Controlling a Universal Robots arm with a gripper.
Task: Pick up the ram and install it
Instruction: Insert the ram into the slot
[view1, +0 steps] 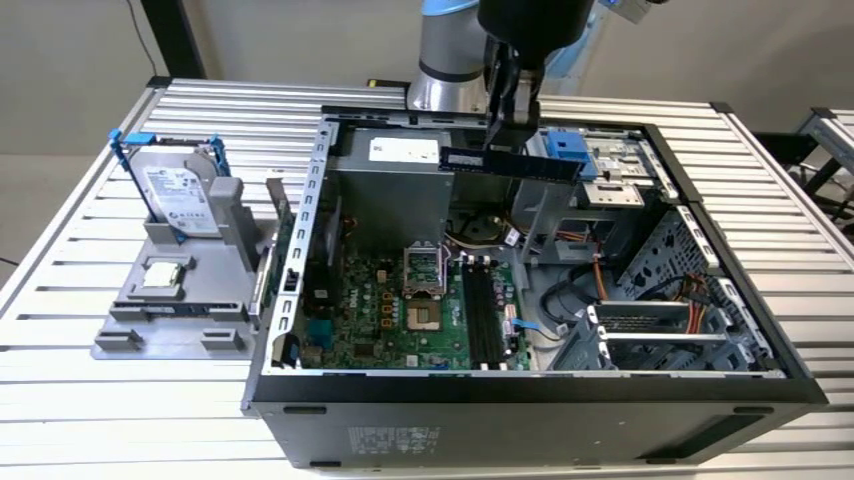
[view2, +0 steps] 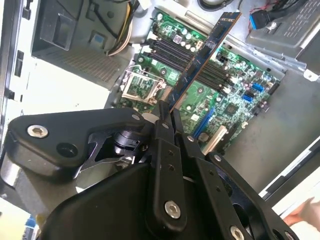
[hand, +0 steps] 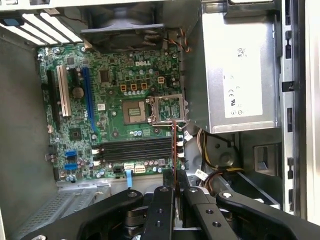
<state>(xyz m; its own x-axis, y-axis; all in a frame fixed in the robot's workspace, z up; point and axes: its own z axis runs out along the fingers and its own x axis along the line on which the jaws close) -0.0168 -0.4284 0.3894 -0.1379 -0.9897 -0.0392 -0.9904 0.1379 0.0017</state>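
**A:** What has the black two-fingered gripper (view1: 511, 135) got?

**B:** It is clamped tight on the ram (view1: 511, 163), a long, thin, dark blue-green circuit-board stick. The stick hangs level in the air above the inside of the open grey metal computer case (view1: 534, 385).

**A:** Not in the board yet?

**B:** No. In both wrist views it sits well above the green motherboard (hand: 115, 107), with the long black memory slots (hand: 135, 150) lying beneath it (the first wrist view sees it edge-on).

**A:** And on the table?

**B:** The case stands mid-way on the slatted aluminium tabletop (view1: 80, 400). Toward the edge at the exterior view's left, a grey plastic holder (view1: 160, 310) carries an upright silver hard drive in a blue frame (view1: 180, 195).
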